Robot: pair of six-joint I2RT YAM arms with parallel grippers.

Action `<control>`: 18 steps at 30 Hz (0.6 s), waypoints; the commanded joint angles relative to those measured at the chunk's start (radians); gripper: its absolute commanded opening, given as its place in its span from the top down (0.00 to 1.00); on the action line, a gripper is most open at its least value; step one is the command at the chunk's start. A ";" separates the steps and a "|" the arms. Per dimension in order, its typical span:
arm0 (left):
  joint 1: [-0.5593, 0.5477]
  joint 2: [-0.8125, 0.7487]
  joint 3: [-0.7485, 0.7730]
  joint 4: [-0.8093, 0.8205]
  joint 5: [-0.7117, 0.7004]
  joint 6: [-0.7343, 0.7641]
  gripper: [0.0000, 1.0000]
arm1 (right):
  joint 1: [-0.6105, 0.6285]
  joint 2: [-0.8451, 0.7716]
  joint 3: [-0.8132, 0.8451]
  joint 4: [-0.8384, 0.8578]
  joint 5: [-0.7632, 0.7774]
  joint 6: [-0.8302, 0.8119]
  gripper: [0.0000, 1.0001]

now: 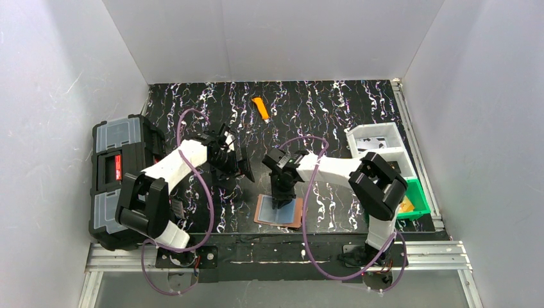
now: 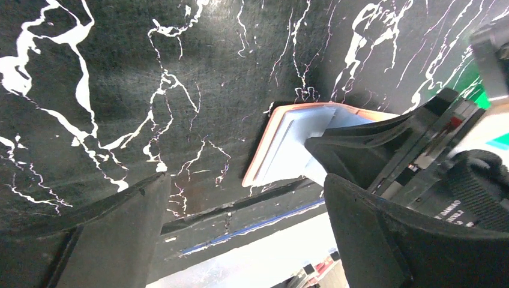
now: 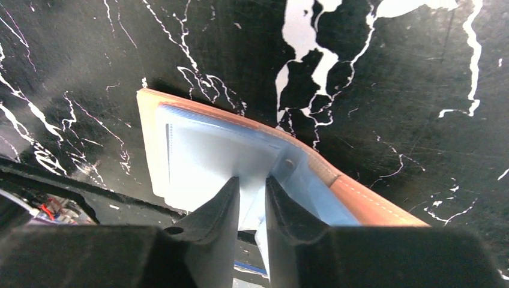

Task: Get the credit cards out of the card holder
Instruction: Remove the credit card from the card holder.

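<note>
Card holder (image 3: 372,207) flat on counter (image 1: 321,109) near front edge, pale blue card (image 3: 204,156) on top. My right fingers (image 3: 210,228) down on card, narrow gap; can't tell if pinching. Left fingers (image 2: 120,234) spread wide, hovering near, to holder's left.

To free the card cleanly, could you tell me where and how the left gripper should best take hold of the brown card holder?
Probably the bare brown border on its left side, approached from the left and low. The card holder lies flat, the pale blue card covers its middle, and the right gripper is at that card.
</note>
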 commanded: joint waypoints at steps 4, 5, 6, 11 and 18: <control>-0.066 0.027 -0.041 0.014 0.053 -0.016 0.00 | -0.033 0.013 -0.113 0.209 -0.005 -0.081 0.81; -0.080 0.032 -0.044 0.021 0.055 -0.021 0.04 | -0.039 0.008 -0.123 0.223 -0.011 -0.088 0.84; -0.093 0.035 -0.047 0.026 0.059 -0.026 0.06 | -0.047 0.003 -0.133 0.239 -0.019 -0.094 0.87; -0.154 0.059 -0.046 0.055 0.077 -0.055 0.22 | -0.092 -0.005 -0.177 0.303 -0.072 -0.127 0.95; -0.202 0.088 -0.032 0.072 0.088 -0.068 0.59 | -0.142 -0.009 -0.199 0.350 -0.092 -0.181 0.99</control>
